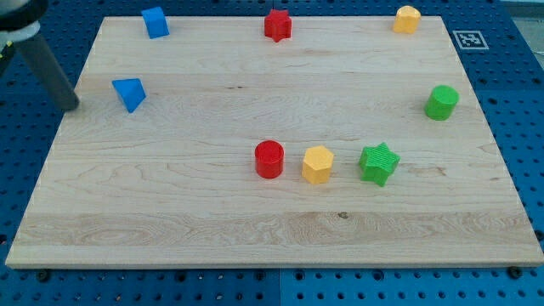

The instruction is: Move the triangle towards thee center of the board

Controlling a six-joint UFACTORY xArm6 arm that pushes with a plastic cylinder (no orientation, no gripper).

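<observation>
Eight blocks on the counter [170, 212], two each blue, red, yellow, green, blue triangle [129, 93] near the view's left edge, my tip [73, 105] just left of it, apart, end effector a bare rod holding nothing.

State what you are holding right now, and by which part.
Nothing is held. My tip stands at the board's left edge, just left of the blue triangle, apart from it.

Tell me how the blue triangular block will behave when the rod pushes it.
The blue triangular block looks small and rigid, resting flat, so it probably slides rather than rolls. My tip sits at its left; an off-centre push on the angled sides may rotate it.
</observation>
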